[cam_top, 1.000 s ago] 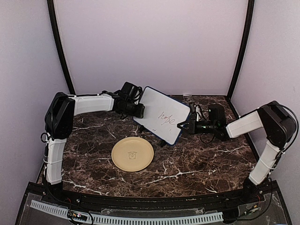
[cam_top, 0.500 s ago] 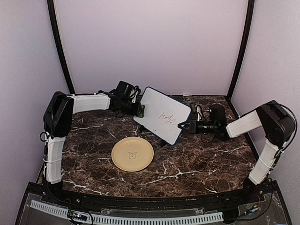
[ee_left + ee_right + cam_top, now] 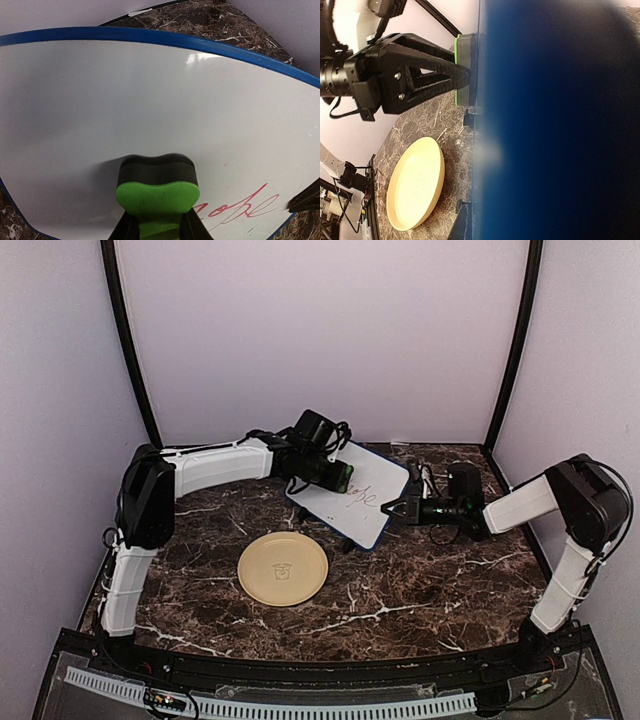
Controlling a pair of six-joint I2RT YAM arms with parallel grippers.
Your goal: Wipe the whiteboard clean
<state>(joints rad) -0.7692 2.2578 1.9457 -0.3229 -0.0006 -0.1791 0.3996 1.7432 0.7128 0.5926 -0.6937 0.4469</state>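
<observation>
The whiteboard (image 3: 378, 486) stands tilted at the back middle of the table, white with a blue frame (image 3: 150, 36). Red handwriting (image 3: 240, 207) runs across its lower right. My left gripper (image 3: 338, 476) is shut on a green and black eraser (image 3: 157, 192), whose black pad is pressed against the board face just left of the writing. My right gripper (image 3: 388, 508) is shut on the whiteboard's right edge. In the right wrist view that frame (image 3: 560, 125) is a blue blur, with the eraser (image 3: 462, 70) seen edge-on against the board.
A round tan plate (image 3: 283, 568) lies on the dark marble table (image 3: 420, 590) in front of the board. The board's black easel feet (image 3: 469, 120) rest on the table. Pale walls close the back and sides.
My left gripper has carried the eraser rightward from the board's left edge onto its face, up to the writing. The right arm and the board have not moved.
</observation>
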